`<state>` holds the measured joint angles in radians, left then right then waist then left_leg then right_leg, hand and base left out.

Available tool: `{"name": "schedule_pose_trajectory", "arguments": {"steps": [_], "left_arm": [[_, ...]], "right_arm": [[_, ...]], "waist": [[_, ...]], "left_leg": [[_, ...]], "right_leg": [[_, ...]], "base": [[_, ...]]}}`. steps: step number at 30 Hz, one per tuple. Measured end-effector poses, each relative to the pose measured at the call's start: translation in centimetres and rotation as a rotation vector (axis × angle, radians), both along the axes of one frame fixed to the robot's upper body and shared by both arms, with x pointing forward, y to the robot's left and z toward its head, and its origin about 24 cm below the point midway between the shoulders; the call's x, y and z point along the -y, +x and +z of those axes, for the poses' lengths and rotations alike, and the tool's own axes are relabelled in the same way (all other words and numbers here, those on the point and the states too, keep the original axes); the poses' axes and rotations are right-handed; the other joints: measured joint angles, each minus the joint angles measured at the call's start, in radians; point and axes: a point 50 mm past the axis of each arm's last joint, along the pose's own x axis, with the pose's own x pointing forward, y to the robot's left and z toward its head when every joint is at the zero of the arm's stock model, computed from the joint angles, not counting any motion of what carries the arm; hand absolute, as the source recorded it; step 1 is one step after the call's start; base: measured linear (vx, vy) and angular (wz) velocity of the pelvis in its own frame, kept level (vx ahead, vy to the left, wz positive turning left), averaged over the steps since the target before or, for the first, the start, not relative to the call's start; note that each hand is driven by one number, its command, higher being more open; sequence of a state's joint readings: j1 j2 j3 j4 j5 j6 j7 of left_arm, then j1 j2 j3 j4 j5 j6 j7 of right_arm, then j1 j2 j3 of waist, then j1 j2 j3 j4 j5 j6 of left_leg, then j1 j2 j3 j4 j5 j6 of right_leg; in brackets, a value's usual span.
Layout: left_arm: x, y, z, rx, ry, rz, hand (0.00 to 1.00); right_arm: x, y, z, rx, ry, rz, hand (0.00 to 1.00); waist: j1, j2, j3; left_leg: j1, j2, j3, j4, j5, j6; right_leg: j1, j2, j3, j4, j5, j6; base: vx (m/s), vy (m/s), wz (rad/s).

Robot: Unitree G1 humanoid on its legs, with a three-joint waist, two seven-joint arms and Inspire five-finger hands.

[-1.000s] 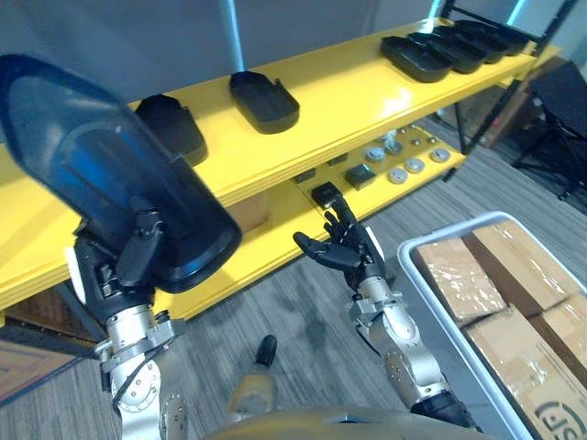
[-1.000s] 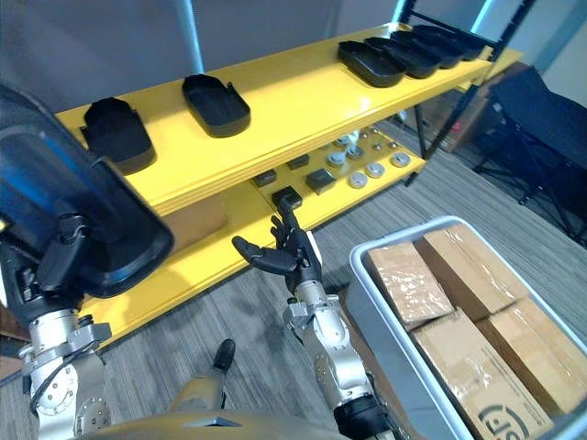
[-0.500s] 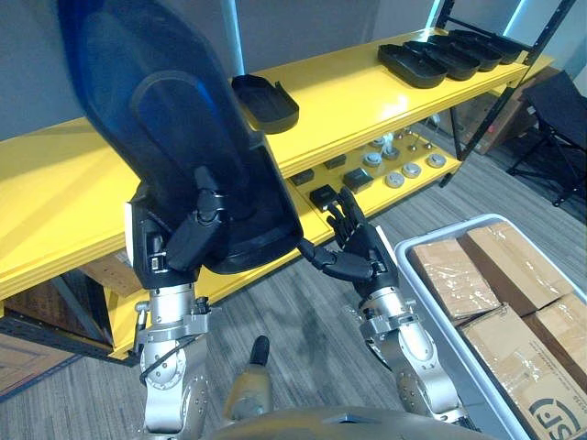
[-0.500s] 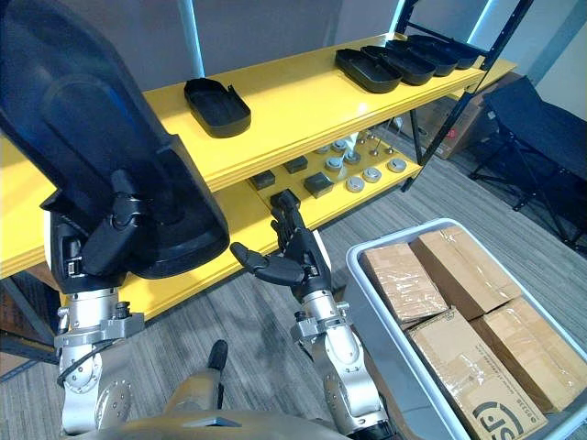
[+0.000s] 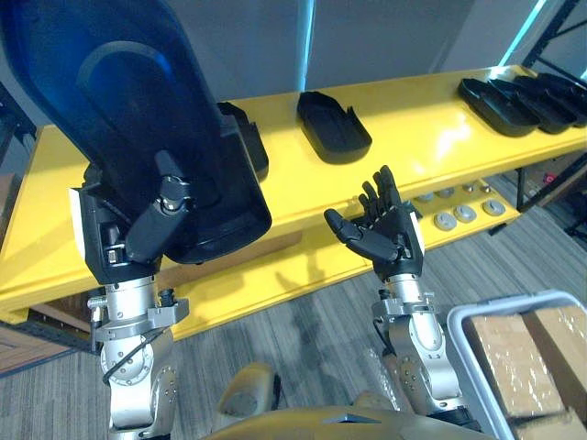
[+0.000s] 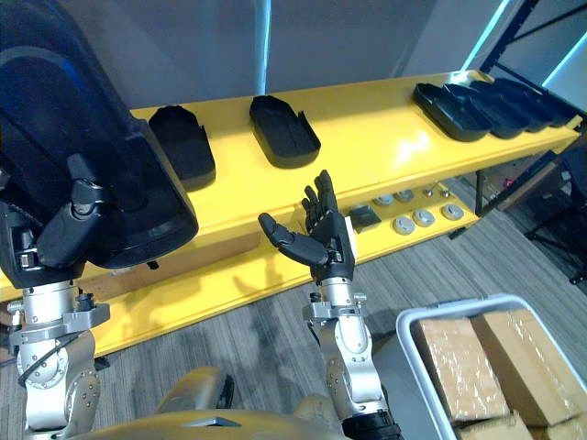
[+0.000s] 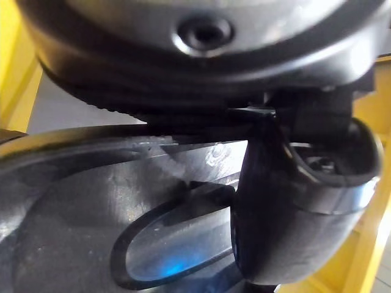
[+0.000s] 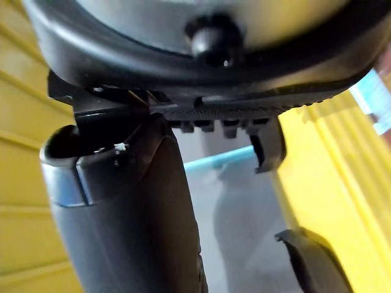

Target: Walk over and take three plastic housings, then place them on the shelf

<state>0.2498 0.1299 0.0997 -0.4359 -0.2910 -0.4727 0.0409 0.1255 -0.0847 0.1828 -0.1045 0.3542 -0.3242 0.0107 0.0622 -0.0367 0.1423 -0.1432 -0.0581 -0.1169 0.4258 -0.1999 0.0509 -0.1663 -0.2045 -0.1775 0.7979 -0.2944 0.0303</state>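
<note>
- The robot's left hand (image 5: 138, 229) grasps a large glossy black plastic housing (image 5: 128, 101), with the fingers and thumb curled round its near end.
- In the left wrist view the thumb (image 7: 275, 213) lies against the housing's shiny surface.
- The held housing is raised and tilted at the left of the scene. It is in front of the left part of a long yellow shelf (image 5: 413, 128) and covers some of the top board. I cannot tell whether it touches the board.
- Two black oval plastic housings lie open side up on the top board, near each other. One (image 6: 183, 142) is just right of the held housing and the other (image 6: 284, 128) is further right.
- At the far right end of the top board, a row of black housings (image 6: 468, 105) lies overlapping.
- The right hand (image 5: 381, 234) is up in front of the shelf's near edge, near the middle. It is released, with its fingers straight and its thumb spread, and it holds nothing.
- On the yellow lower board (image 5: 275, 275), to the right, sit small round metal parts (image 6: 413, 218) and a few dark square pieces.
- A grey plastic bin (image 6: 440, 307) stands on the grey carpet at the near right. It holds brown cardboard boxes (image 6: 459, 357) wrapped in clear film.
</note>
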Motion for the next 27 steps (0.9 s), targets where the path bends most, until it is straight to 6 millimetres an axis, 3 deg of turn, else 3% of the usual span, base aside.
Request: {"name": "schedule_pose_trajectory", "arguments": {"steps": [2,4,6,7,8,11,14,22,23,24,26,27], "left_arm": [[0.7,0.5,0.3,0.015,-0.017,-0.023,0.00],[1.2,0.8,0.5,0.024,-0.022,-0.036,0.00],[1.5,0.8,0.5,0.023,-0.019,-0.043,0.00],[1.6,0.8,0.4,0.022,-0.024,-0.041,0.00],[1.9,0.8,0.2,0.013,-0.048,-0.040,0.00],[2.0,0.9,0.0,0.005,-0.073,-0.040,0.00],[2.3,0.9,-0.1,0.007,-0.086,-0.059,0.00],[2.0,0.2,-1.6,-0.077,-0.079,-0.031,0.00],[2.0,0.2,-1.7,-0.084,-0.077,-0.030,0.00],[2.1,0.5,-2.1,-0.100,-0.077,-0.034,0.00],[2.3,0.7,-2.7,-0.130,-0.071,-0.050,0.00],[2.3,0.9,-3.3,-0.157,-0.071,-0.048,0.00]], "right_arm": [[0.2,-0.2,1.7,0.085,-0.040,-0.005,1.00],[0.5,-0.4,3.8,0.191,-0.044,-0.008,1.00],[0.7,-0.6,5.8,0.299,-0.034,-0.014,1.00],[0.9,-0.6,7.0,0.378,-0.040,-0.011,1.00],[1.2,-0.5,8.1,0.447,-0.057,-0.005,1.00],[1.4,-0.9,9.8,0.550,-0.074,0.007,1.00],[1.7,-1.1,9.4,0.533,-0.088,-0.004,1.00],[1.2,-1.2,8.2,0.477,-0.018,0.022,1.00],[1.2,-1.2,8.0,0.466,-0.020,0.019,1.00],[1.5,-1.0,7.7,0.449,-0.022,0.004,1.00],[2.3,-0.6,7.0,0.413,-0.031,-0.032,1.00],[2.7,-0.3,6.4,0.385,-0.038,-0.049,1.00]], "waist": [[-0.014,0.013,-0.004],[-0.033,0.011,-0.006],[-0.037,-0.016,-0.026],[-0.036,-0.027,-0.046],[-0.028,0.001,-0.056],[-0.015,0.043,-0.082],[-0.010,0.059,-0.092],[-0.005,0.054,-0.093],[-0.008,0.052,-0.092],[-0.017,0.049,-0.084],[-0.017,0.039,-0.069],[-0.016,0.028,-0.052]], "left_leg": [[0.034,0.006,-0.042,-0.034,0.003,-0.009],[0.055,-0.001,-0.079,-0.040,-0.010,-0.030],[0.068,-0.011,-0.082,-0.042,-0.030,-0.063],[0.065,-0.006,-0.088,-0.027,-0.052,-0.088],[0.061,0.038,-0.079,-0.020,-0.064,-0.103],[0.074,0.108,-0.014,-0.063,-0.062,-0.112],[0.103,0.121,0.012,-0.136,-0.031,-0.106],[0.091,0.085,-0.060,-0.211,0.042,-0.103],[0.089,0.080,-0.061,-0.225,0.053,-0.098],[0.071,0.086,-0.022,-0.218,0.044,-0.067],[0.012,0.146,0.057,-0.126,0.043,-0.078],[-0.020,0.214,0.085,-0.073,0.059,-0.096]], "right_leg": [[-0.036,0.080,0.094,-0.206,0.010,0.016],[-0.058,0.106,0.175,-0.333,0.051,0.044],[-0.050,0.086,0.175,-0.447,0.211,0.021],[-0.027,0.079,0.149,-0.488,0.243,0.045],[0.008,0.113,0.114,-0.540,0.252,0.033],[0.065,0.155,0.051,-0.613,0.261,0.008],[0.101,0.154,0.008,-0.635,0.254,-0.002],[0.123,0.116,-0.071,-0.669,0.256,-0.002],[0.124,0.102,-0.088,-0.672,0.258,-0.001],[0.135,0.070,-0.134,-0.677,0.263,0.000],[0.139,0.017,-0.170,-0.650,0.255,0.005],[0.141,-0.031,-0.183,-0.619,0.233,0.021]], "base": [[0.32,-0.075,0.71],[0.31,-0.122,0.87],[0.27,-0.184,0.68],[0.30,-0.275,0.54],[0.28,-0.282,0.49],[0.21,-0.237,0.41],[0.10,-0.093,0.46],[-0.02,0.009,0.36],[-0.05,0.051,0.92],[-0.11,0.144,1.05],[-0.13,0.198,0.95],[-0.10,0.190,0.54]]}}
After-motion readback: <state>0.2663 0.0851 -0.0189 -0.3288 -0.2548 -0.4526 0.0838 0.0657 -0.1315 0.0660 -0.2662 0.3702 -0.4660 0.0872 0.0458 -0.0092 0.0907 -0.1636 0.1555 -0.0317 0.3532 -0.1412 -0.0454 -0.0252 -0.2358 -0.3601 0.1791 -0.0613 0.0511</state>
